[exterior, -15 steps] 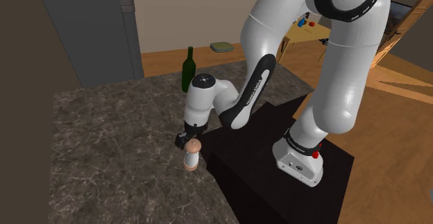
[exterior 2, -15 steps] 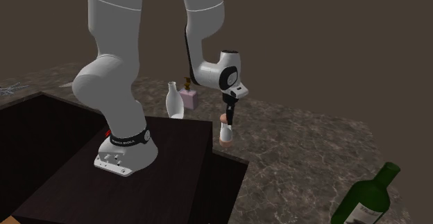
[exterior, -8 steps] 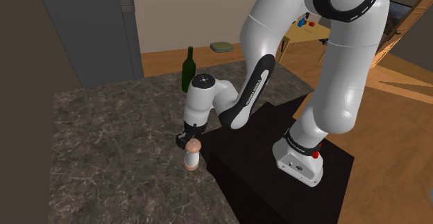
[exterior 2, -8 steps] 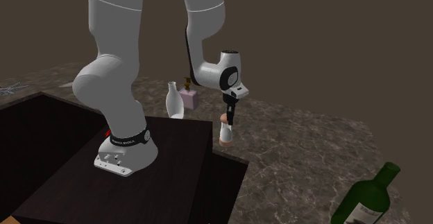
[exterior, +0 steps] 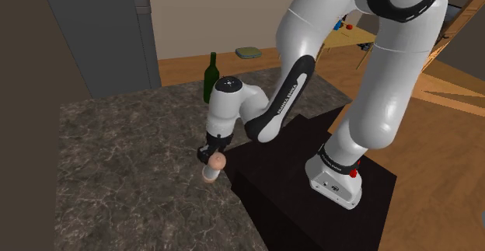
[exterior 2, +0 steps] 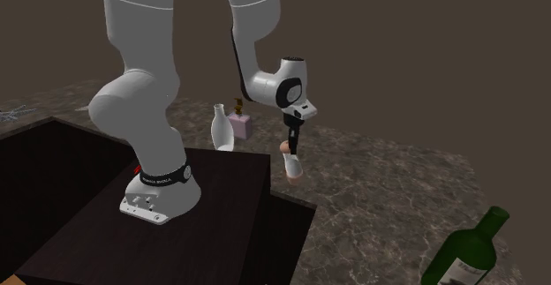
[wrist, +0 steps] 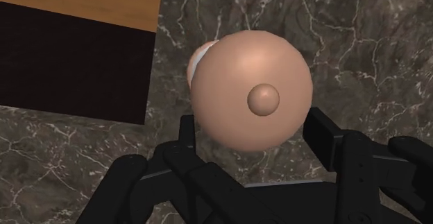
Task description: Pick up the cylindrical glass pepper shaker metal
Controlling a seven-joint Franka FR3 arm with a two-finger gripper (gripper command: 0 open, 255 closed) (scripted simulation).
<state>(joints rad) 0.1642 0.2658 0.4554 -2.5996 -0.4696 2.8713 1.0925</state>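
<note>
The pepper shaker [exterior: 213,168] has a rounded pinkish-tan cap with a small knob and a pale body. It hangs tilted just above the dark marble counter [exterior: 124,156], close to the stand's corner. My black gripper [exterior: 211,156] comes down on it from above and is shut on its cap. In the second exterior view the shaker [exterior 2: 291,162] slants beneath the gripper [exterior 2: 289,145], its base off the counter. In the wrist view the cap [wrist: 250,98] sits clasped between the two fingers of the gripper [wrist: 253,129].
The black stand [exterior: 311,195] rises right beside the shaker. A green wine bottle [exterior: 211,77] stands at the counter's far edge. A white vase [exterior 2: 222,127] and a small pink bottle [exterior 2: 239,123] stand behind the arm. A grey cabinet [exterior: 101,32] borders the counter.
The fingers have closed on the shaker's cap. The arm has risen slightly, and the shaker has left the counter and tipped from upright to slanted.
</note>
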